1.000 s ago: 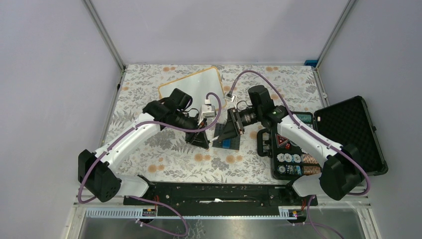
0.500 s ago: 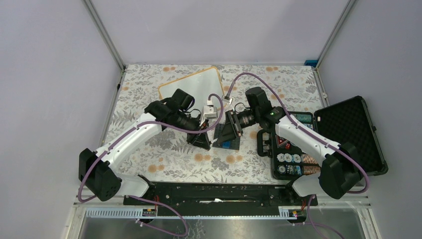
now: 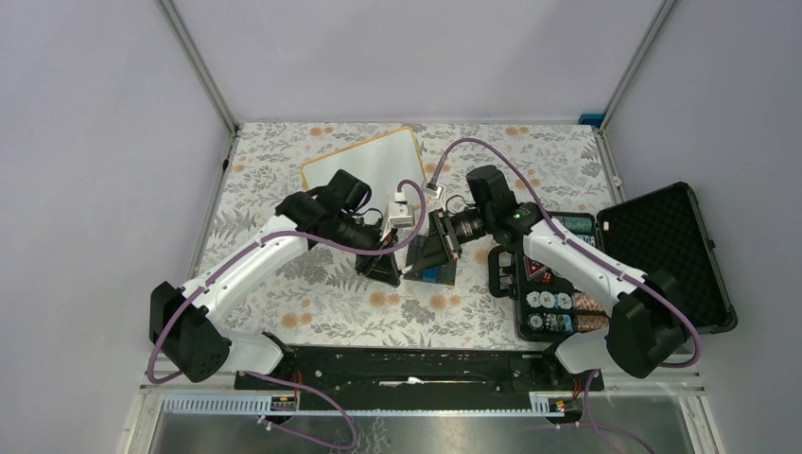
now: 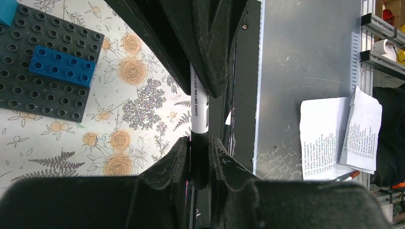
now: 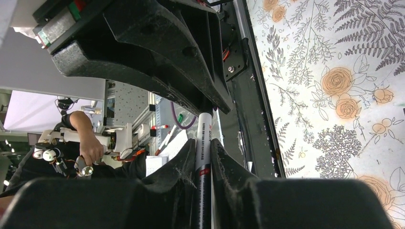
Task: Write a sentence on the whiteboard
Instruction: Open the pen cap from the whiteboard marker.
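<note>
Your whiteboard (image 3: pixel 364 163) lay flat on the surface (image 3: pixel 274 161) at upper centre-left of the top view. Its visible face was blank and partly hidden by an arm, so I judged all the writing left to do. At frame centre your left hand (image 4: pixel 199 143) was clamped narrow on the dark end of the marker (image 4: pixel 199 112). Your right hand (image 5: pixel 203 148) gripped its white barrel, which I judged to be uncapping. Count: one whiteboard, one marker, two hands, one brick plate (image 4: pixel 28 93), one case (image 3: pixel 662 251).

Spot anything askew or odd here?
The whiteboard lies skewed to the table's edges, at the far side. The left gripper and the right gripper both clamp one marker. Nothing spilled or broken shows.
</note>
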Available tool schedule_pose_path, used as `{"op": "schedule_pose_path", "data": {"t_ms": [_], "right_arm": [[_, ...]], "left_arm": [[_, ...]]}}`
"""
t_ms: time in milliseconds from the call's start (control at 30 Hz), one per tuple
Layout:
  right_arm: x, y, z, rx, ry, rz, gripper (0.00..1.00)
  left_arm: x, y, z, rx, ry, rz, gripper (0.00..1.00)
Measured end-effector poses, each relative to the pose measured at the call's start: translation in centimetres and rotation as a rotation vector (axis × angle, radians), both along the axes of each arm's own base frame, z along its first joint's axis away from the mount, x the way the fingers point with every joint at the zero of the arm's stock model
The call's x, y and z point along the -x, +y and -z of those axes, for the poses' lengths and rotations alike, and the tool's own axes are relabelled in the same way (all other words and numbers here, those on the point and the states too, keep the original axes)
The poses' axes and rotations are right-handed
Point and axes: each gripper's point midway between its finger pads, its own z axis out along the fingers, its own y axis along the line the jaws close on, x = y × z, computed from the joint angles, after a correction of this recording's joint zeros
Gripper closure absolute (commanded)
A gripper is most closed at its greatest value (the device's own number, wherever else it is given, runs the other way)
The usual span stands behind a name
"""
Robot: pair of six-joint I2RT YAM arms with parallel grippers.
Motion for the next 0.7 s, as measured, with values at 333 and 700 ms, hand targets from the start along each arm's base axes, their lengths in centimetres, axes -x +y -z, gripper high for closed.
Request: {"op": "schedule_pose_path", "data": {"t_ms": [333,700], "right_arm": [[-0.1,0.0,0.1,0.008,0.003,0.007,1.0],[-1.5,-0.8,0.4,0.024,0.015,0.066,1.0]], "left_arm": [[-0.1,0.1,0.1,-0.006,-0.003,-0.004,1.0],[-1.7,-0.2,0.6,0.026,-0.121,-0.003,1.0]]}}
